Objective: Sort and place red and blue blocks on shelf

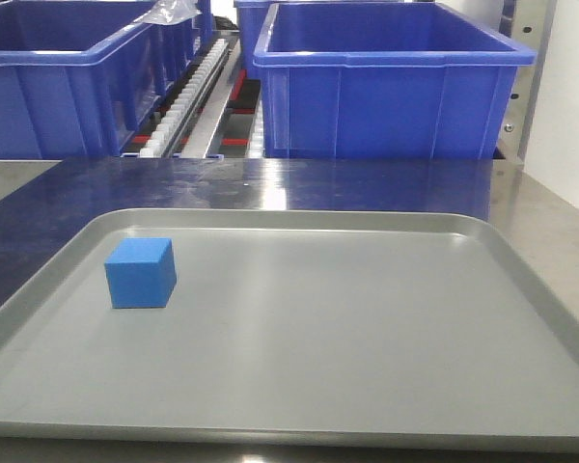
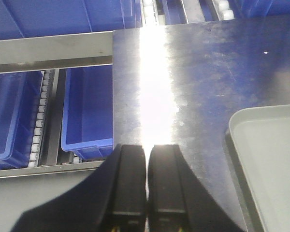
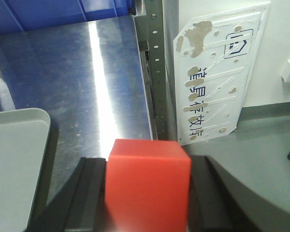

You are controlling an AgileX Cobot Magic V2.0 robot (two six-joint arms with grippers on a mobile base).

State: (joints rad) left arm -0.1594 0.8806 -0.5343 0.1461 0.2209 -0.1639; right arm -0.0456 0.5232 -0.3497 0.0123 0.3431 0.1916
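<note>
The blue block (image 1: 140,273) rests on the left part of the flat grey tray (image 1: 367,386), with no gripper near it in the front view. The red block (image 3: 147,186) is clamped between the black fingers of my right gripper (image 3: 147,164), held above the steel tabletop near its right edge. My left gripper (image 2: 146,162) is nearly closed with nothing in it, its fingers (image 2: 129,183) slightly apart over the steel tabletop, left of the tray's corner (image 2: 261,145). The shelf (image 1: 198,92) with white roller tracks stands behind the table; its steel rail (image 2: 48,46) also shows in the left wrist view.
Large blue bins (image 1: 386,82) (image 1: 58,87) sit on the shelf's tracks, and more bins (image 2: 89,111) sit on a lower tier. A perforated metal upright (image 3: 154,63) and a white labelled panel (image 3: 217,72) stand right of the table edge.
</note>
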